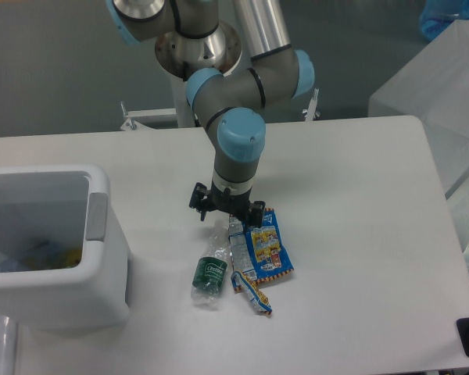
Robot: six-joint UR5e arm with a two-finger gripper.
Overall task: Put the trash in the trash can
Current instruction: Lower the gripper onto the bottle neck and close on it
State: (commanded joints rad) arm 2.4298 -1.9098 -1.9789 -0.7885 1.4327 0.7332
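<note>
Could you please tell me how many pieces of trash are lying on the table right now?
3: a crushed bottle below the pincer, a blue snack wrapper to its right, and a small twisted wrapper in front. More may sit hidden inside the trash can.

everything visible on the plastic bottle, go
The plastic bottle is small, clear and crushed, with a green label around its lower half. It lies on its side on the white table, neck pointing up-image toward the claw, which hovers just above the neck end; contact cannot be judged. Its right side lies against a clear wrapper strip beside the blue snack wrapper. The trash can stands apart to its left.
</note>
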